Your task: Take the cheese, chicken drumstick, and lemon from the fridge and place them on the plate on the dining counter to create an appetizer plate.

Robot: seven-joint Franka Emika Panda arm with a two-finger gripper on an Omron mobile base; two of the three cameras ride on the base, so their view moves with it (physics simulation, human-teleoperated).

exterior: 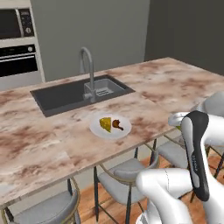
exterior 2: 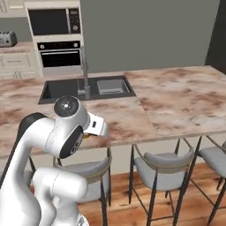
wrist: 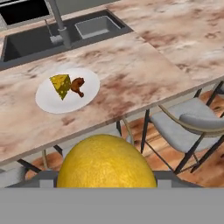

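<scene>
A round yellow lemon (wrist: 106, 168) sits large at the bottom of the hand view, with my gripper (wrist: 107, 177) shut on it. It hangs over the stools, just off the front edge of the marbled dining counter (wrist: 144, 74). On the counter, a little ahead and to the left, lies the pale plate (wrist: 48, 99). It carries the yellow cheese wedge (wrist: 61, 84) and the reddish-brown chicken drumstick (wrist: 78, 85) side by side. From the left base, plate (exterior: 99, 130), cheese (exterior: 105, 124) and drumstick (exterior: 117, 124) lie in front of the sink. The fridge is out of view.
A dark inset sink (exterior: 65, 94) with a curved faucet (exterior: 89, 65) lies behind the plate. Grey stools (exterior 2: 163, 163) stand along the counter's front edge, below my hand. A wall oven and microwave (exterior 2: 57, 39) stand far behind.
</scene>
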